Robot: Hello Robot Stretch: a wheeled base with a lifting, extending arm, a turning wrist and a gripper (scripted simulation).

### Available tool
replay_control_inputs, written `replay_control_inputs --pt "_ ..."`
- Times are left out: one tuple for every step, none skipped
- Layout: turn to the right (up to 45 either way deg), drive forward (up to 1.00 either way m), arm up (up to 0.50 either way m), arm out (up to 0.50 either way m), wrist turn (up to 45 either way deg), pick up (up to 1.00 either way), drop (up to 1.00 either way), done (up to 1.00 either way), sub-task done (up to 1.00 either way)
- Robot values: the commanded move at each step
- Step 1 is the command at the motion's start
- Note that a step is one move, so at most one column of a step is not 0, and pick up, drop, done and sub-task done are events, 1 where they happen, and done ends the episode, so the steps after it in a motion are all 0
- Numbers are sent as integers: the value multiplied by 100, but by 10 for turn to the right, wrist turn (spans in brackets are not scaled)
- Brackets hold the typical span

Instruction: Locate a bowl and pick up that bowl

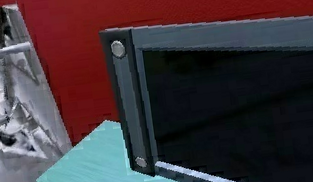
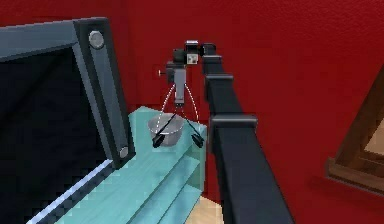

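Even, bright light; shadows seemingly soft.

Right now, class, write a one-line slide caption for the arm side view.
Stretch's tool at a grey bowl on the teal stand beside the television; whether it holds anything cannot be told.

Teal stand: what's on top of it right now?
A television and, beside its frame, a grey bowl at the gripper. The television hides the part of the stand behind it.
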Motion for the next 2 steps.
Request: replay_control_inputs --pt "0 0 0 0 450 0 0 0 0" --pt "0 0 0 0 450 0 0 0 0"
